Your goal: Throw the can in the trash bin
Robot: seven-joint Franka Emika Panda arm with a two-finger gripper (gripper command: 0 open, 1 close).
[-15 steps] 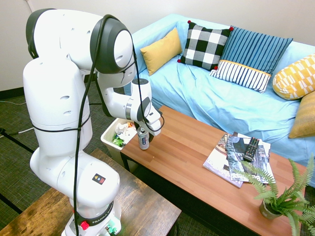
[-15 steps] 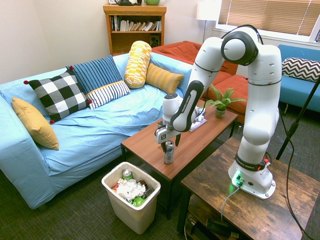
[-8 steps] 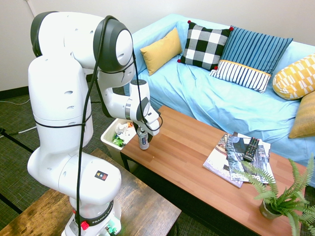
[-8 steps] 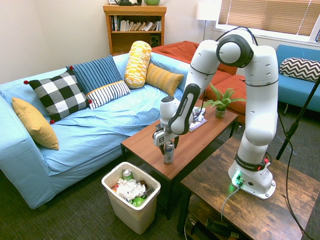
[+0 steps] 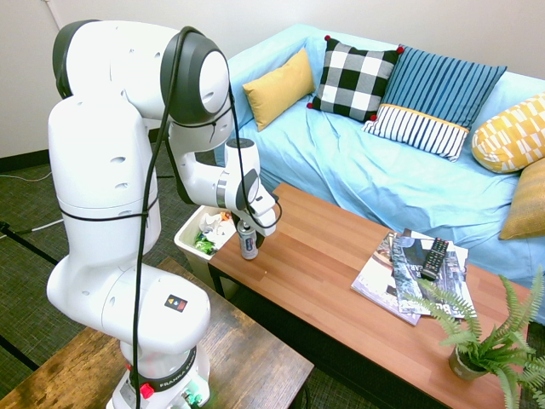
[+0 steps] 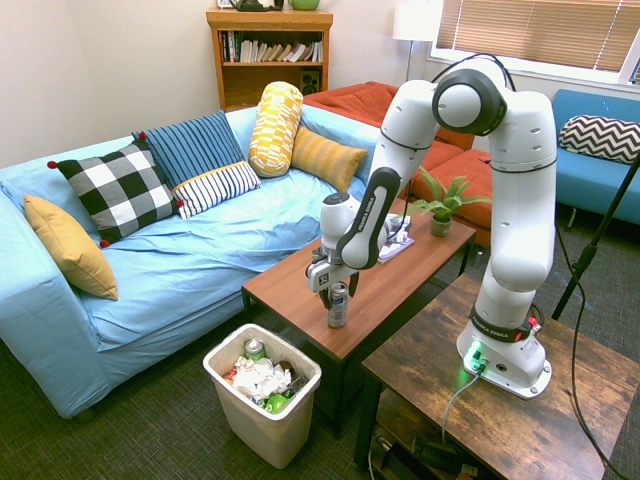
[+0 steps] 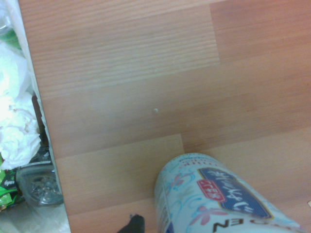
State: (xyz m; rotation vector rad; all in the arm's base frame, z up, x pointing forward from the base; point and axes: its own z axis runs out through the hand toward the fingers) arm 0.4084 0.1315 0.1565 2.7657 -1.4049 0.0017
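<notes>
While the wide-open gripper (image 6: 335,290) straddles the slim metal can (image 6: 338,305) ungripped, it's upright on smooth wood-grain coffee table (image 5: 341,281) beside the cream plastic trash bin (image 6: 262,400).

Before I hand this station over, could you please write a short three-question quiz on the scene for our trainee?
1. True or false: the can lies in the bin.
2. Where does the bin stand? A) on the sofa B) on the floor at the end of the coffee table C) on the shelf
3. Fill in: a remote lies on the ____.

Key: 1 false, it stands upright on the table under the hand; 2 B; 3 magazines.
</notes>
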